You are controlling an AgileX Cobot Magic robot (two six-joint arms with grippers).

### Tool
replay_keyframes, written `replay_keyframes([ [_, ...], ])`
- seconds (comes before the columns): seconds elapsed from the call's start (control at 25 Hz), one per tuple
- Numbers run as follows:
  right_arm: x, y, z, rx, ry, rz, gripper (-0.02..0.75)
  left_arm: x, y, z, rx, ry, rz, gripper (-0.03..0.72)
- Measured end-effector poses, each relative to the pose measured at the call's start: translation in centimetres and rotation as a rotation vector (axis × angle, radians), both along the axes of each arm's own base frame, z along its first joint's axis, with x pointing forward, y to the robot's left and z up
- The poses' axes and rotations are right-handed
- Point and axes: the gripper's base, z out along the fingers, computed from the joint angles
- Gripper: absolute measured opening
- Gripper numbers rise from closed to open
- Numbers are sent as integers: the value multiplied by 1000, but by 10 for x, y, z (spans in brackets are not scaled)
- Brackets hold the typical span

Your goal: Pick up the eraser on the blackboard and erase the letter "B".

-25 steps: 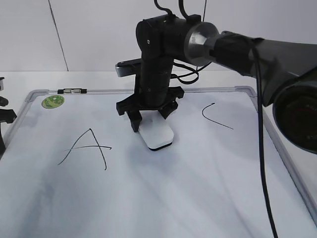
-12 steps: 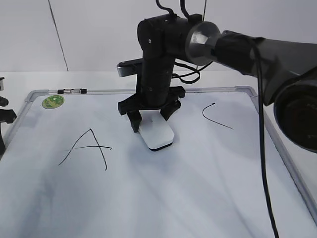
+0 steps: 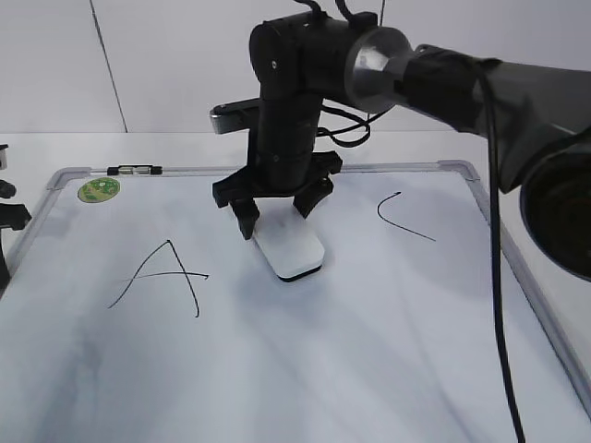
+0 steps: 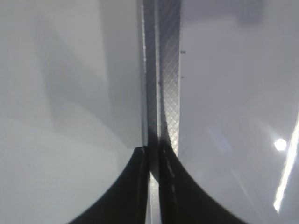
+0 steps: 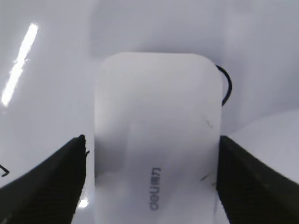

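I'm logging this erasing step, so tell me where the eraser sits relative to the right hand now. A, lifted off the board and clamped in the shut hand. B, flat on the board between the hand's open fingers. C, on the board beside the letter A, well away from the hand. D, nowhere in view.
B: the eraser lies flat on the blackboard, with the right hand spread open to either side of it.

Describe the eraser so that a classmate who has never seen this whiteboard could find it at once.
Start at the blackboard, a large white dry-erase board with a grey frame, and look near its middle, between the black A and the black C. There, beneath the open right gripper, lies the eraser. It is the only raised object on the board: a flat white rounded block with small grey lettering and a dark underside.
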Motion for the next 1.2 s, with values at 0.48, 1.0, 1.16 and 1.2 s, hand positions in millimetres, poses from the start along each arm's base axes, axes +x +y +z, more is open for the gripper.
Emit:
replay_keyframes([
  [0.48,-7,-4,-5,-20,39,-7,652,-1,0,0,-2,14,-2,23],
  [1.0,-8,-4,-4,-20,37,-6,559,-1,0,0,-3,14,-2,23],
  [1.16,-8,-4,-4,-22,35,-5,547,-1,0,0,-3,16,-2,23],
  [1.2,-8,-4,-4,-22,35,-5,545,-1,0,0,-3,16,-2,23],
])
